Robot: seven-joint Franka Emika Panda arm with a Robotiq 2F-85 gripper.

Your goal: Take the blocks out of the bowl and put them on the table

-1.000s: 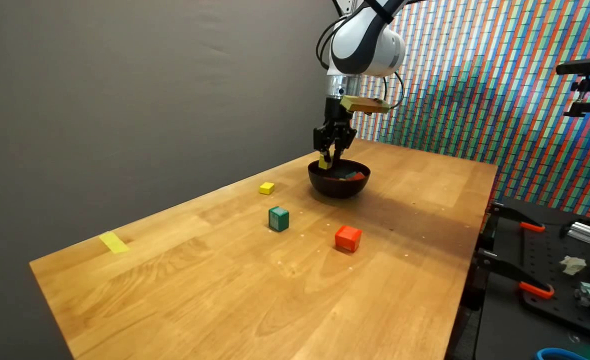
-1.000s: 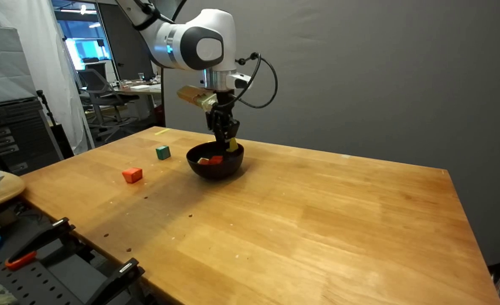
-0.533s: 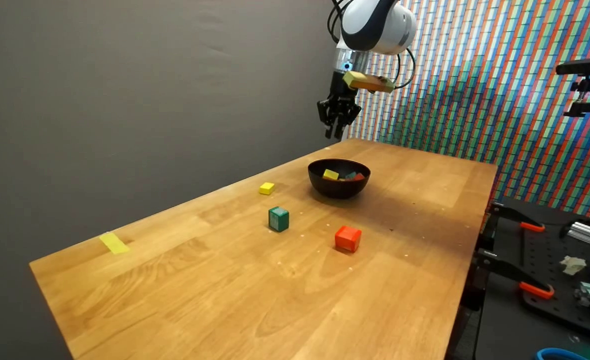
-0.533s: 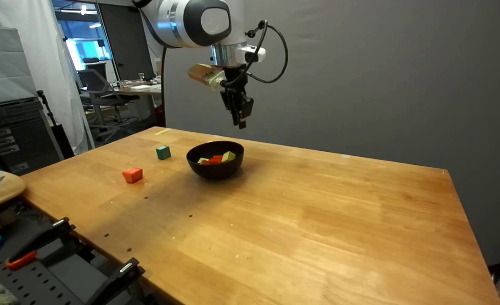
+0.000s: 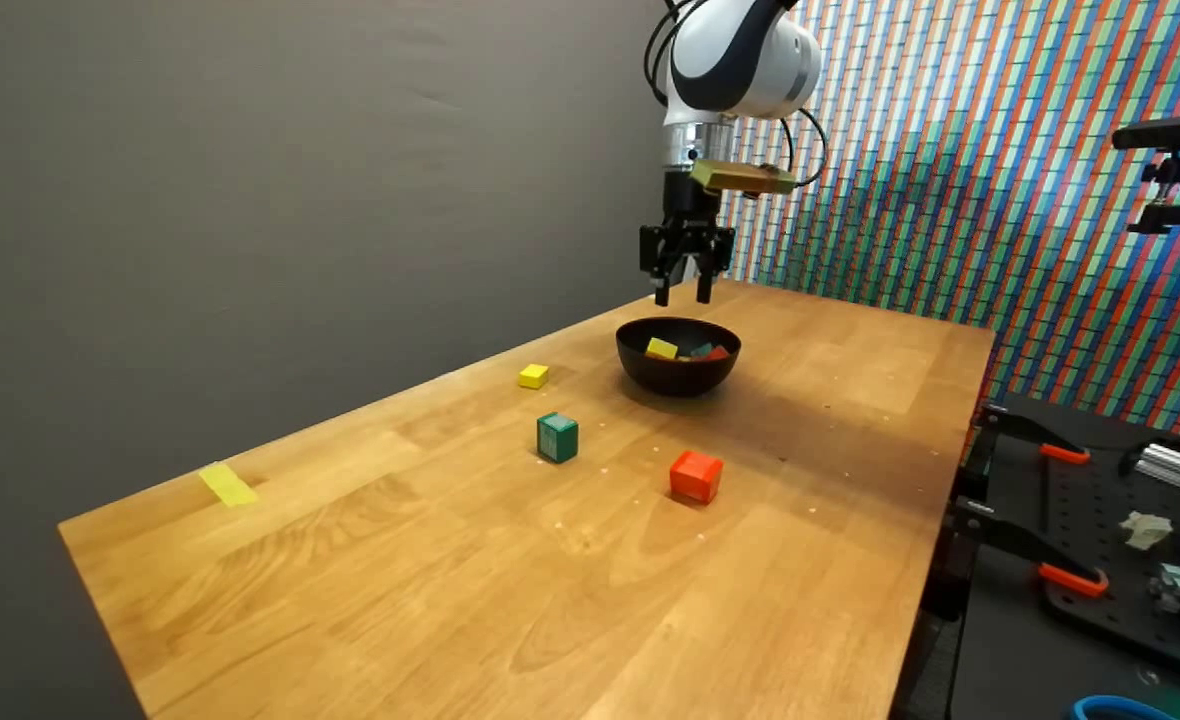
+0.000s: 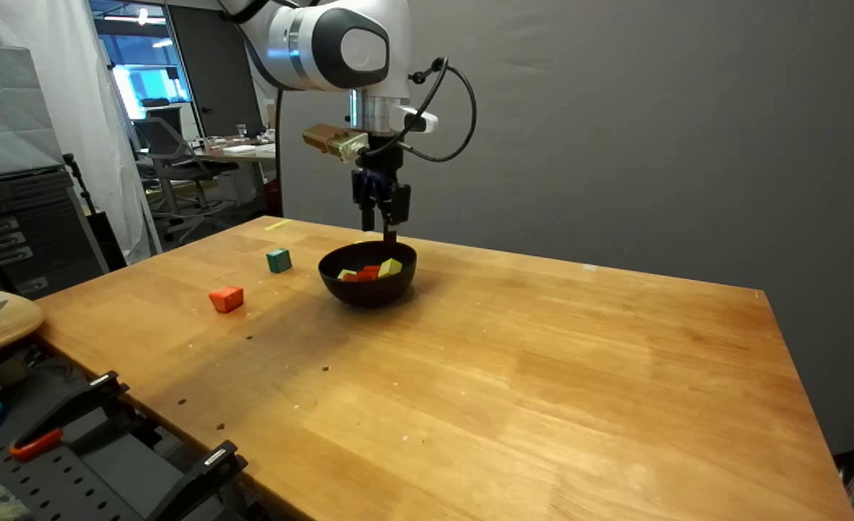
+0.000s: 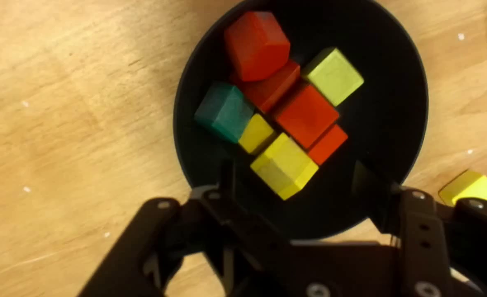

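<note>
The black bowl (image 5: 678,380) stands on the wooden table (image 5: 400,560) and holds several blocks. In the wrist view a yellow block (image 7: 284,165) lies nearest my gripper (image 7: 294,175). Behind it are a red block (image 7: 309,115), a green block (image 7: 225,111), a pale yellow block (image 7: 335,77) and more red ones. My gripper hangs above the bowl with its fingers spread and nothing held between them. Three blocks rest on the table outside the bowl: a yellow block (image 5: 533,377), a green block (image 5: 557,438) and a red block (image 5: 696,477).
A grey wall (image 5: 300,200) runs along one long table edge. Beyond the opposite edge are black clamps (image 5: 1030,545) and a perforated plate. Flat yellow tape (image 5: 228,485) sticks to the table near a corner.
A second ago my fingers were in the bowl at the yellow block, which now lies inside it. The gripper rose, then came partway down over the bowl, and its fingers spread wider.
</note>
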